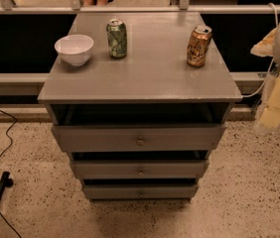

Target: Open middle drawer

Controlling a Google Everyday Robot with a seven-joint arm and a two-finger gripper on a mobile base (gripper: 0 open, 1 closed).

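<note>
The middle drawer [105, 169] sits between two others under the bench [150, 68], its knob [141, 171] centred. The claw [275, 105] hangs at the right edge, well apart; it is fully open. With fronts stacked so close, it may grab the wrong knob.

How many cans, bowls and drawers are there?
Cans: 2, the green can and the orange can
Bowls: 1, the white bowl
Drawers: 3, top drawer, middle drawer, bottom drawer
Total: 6
The gripper is at the right edge, off the drawers.
</note>
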